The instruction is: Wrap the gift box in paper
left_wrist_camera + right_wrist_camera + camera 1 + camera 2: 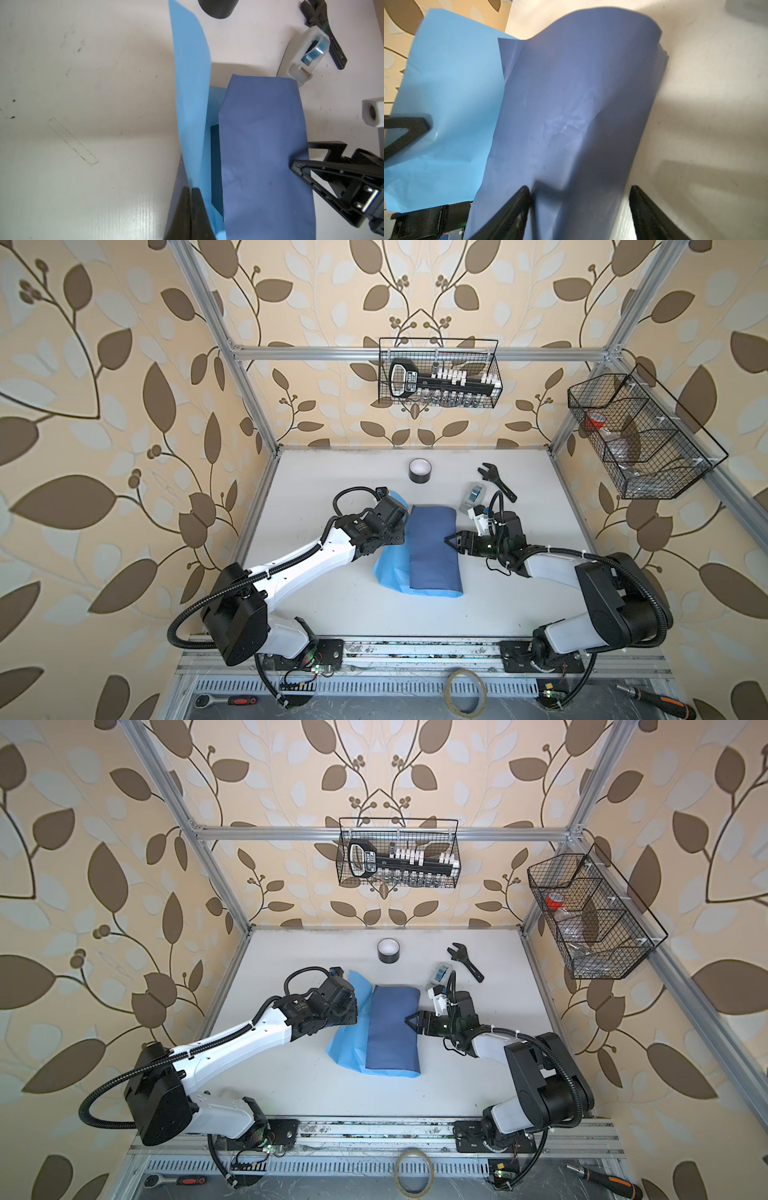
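Tight under the left wrist camera, the left gripper (190, 190) has its fingers pressed together on the light sky-blue side of the paper (432, 547), and that flap stands up off the table (332, 614) like a sail! In the middle of the table the rest of the sheet is folded over with its slate-blue face up. There, in the gap between the two flaps, a dark sliver of the gift box (215, 162) peeks out (most of it is hidden under the fold). Reaching in from the right edge is the right gripper (451, 540), fingers spread wide. One finger rests on top of the slate-blue fold, the other hangs beside it, and nothing is gripped. Near the back edge stands a black tape roll (419, 470). Toward the back right corner lies a clear tape dispenser (473, 494) with blue tape, just beside the fold's back corner. A black adjustable wrench (496, 481) lies right next to it.
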